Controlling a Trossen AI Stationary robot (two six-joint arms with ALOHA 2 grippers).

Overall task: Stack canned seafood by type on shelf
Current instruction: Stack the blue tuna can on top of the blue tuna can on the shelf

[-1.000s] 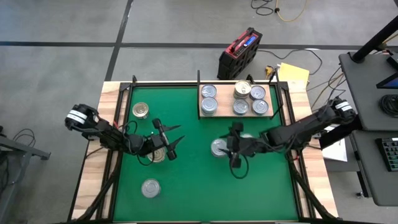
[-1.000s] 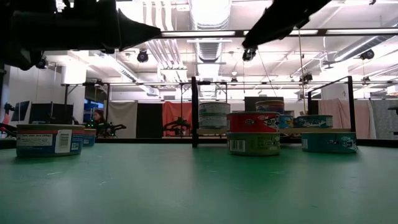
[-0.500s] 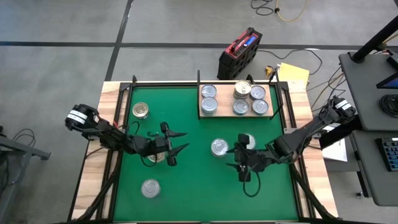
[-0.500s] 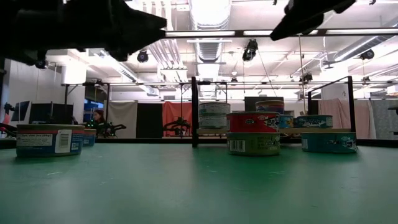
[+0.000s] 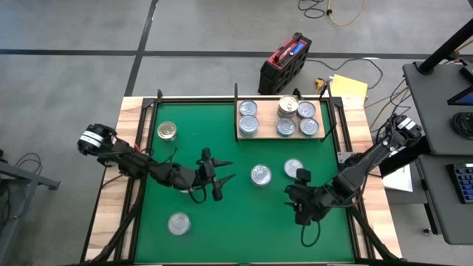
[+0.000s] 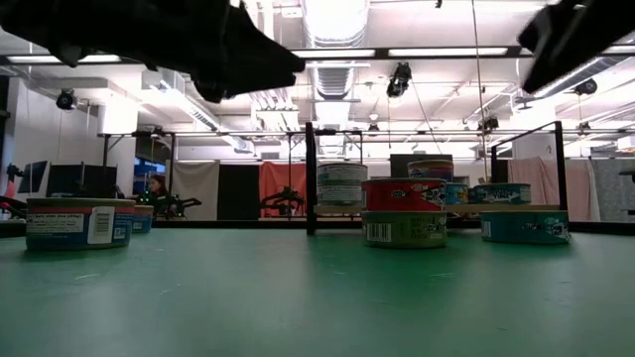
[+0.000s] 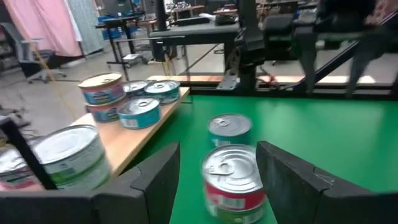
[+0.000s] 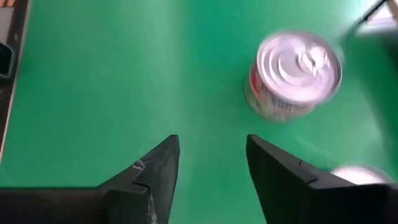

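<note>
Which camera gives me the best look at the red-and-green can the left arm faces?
Left wrist view: the red-and-green can sits close, just beyond the open left end effector. High view shows only its lid; low view its side.

The high view shows one pale wooden shelf board [image 5: 240,136] carrying six short round metal tins [image 5: 247,125] seen from above. Five more round tins sit on the single green mat [image 5: 222,222]. Two dark robot arms reach in.

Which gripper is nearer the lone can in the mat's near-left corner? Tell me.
Left. The left gripper hangs open over mid-mat, up and to the right of the can. The right gripper, open and empty, is far across the mat on the right side.
</note>
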